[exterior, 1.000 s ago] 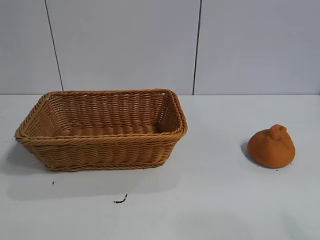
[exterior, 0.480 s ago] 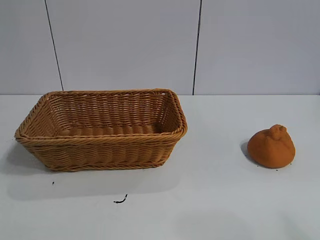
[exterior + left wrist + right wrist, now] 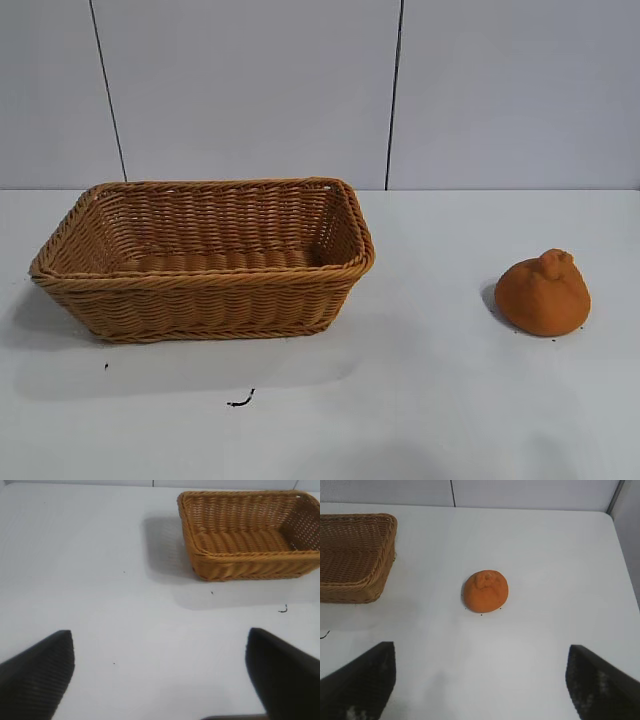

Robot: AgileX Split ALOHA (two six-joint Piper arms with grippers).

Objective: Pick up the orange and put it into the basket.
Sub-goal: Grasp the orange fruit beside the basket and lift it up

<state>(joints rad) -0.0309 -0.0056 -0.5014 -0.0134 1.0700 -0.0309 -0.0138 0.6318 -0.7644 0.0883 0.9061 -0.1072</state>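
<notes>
The orange (image 3: 543,293), a matte orange-brown dome with a small bump on top, sits on the white table at the right. It also shows in the right wrist view (image 3: 486,591). The tan wicker basket (image 3: 205,282) stands at the left, empty, and shows in the left wrist view (image 3: 250,559) and the right wrist view (image 3: 355,557). My right gripper (image 3: 481,680) is open and empty, well short of the orange. My left gripper (image 3: 161,675) is open and empty, apart from the basket. Neither gripper shows in the exterior view.
A small dark scrap (image 3: 240,401) lies on the table in front of the basket. The table's right edge (image 3: 624,560) runs beside a grey wall. A panelled wall stands behind the table.
</notes>
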